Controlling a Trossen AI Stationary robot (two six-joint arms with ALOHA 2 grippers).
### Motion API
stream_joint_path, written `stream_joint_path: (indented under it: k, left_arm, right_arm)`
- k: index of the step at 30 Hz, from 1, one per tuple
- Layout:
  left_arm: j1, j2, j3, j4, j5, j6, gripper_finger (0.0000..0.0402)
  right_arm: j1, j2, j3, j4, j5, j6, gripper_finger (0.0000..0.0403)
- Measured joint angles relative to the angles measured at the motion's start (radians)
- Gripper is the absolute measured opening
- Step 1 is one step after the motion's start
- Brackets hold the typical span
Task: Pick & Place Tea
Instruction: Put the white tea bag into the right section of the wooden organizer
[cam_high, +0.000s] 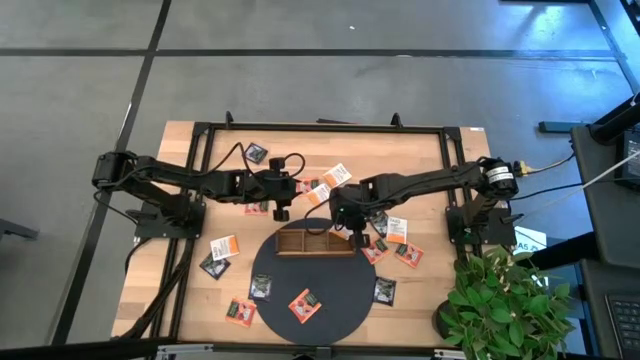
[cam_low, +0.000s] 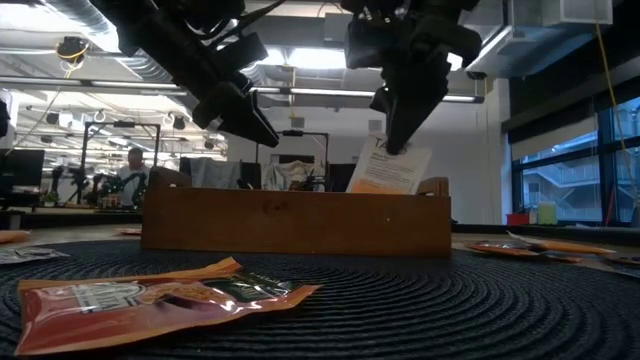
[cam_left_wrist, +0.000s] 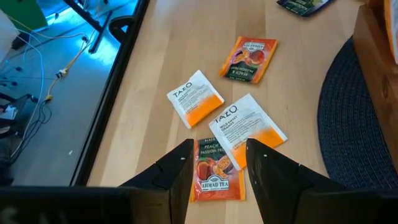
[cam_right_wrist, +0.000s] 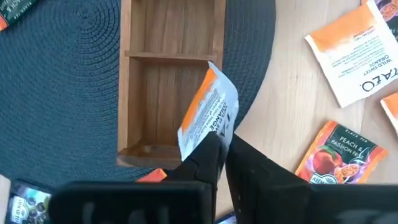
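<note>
White-and-orange tea sachet (cam_right_wrist: 209, 115) pinched at its upper edge by right gripper (cam_right_wrist: 221, 152), hanging over right end compartment of wooden tray (cam_right_wrist: 129, 93); low view shows sachet tilted above tray's right end. Tray sits at upper edge of round dark mat (cam_high: 330, 300), frame centre in high view. Left gripper (cam_left_wrist: 217, 165) fingers apart, empty, over sachets (cam_left_wrist: 239, 127) on bare table (cam_left_wrist: 149, 81), left of mat.

A long wooden three-compartment tray (cam_high: 300, 243) lies on the far edge of a round dark woven mat (cam_high: 330, 290) on the light wooden desk (cam_high: 190, 300). A green potted plant (cam_high: 505, 305) stands near the desk's corner, maybe touching it.
</note>
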Motion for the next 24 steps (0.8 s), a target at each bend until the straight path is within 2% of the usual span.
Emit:
stream_joint_path:
  k: [6, 12, 15, 19, 24]
  left_arm:
    - [0.000, 0.000, 0.000, 0.000, 0.000, 0.002, 0.0143]
    - [0.000, 0.000, 0.000, 0.000, 0.000, 0.002, 0.0143]
    - [0.000, 0.000, 0.000, 0.000, 0.000, 0.002, 0.0143]
    - [0.000, 0.000, 0.001, -0.001, 0.000, 0.001, 0.0143]
    - [0.000, 0.001, 0.001, -0.004, 0.001, 0.000, 0.0143]
  right_arm:
    - [0.000, 0.000, 0.000, 0.000, 0.012, -0.008, 0.0066]
    - [0.000, 0.000, 0.000, -0.005, 0.107, -0.002, 0.0097]
    - [0.000, -0.012, 0.000, -0.019, 0.150, 0.026, 0.0103]
    - [0.000, -0.054, -0.006, -0.031, 0.155, 0.096, 0.0105]
    - [-0.003, -0.127, -0.117, -0.031, 0.149, 0.169, 0.0105]
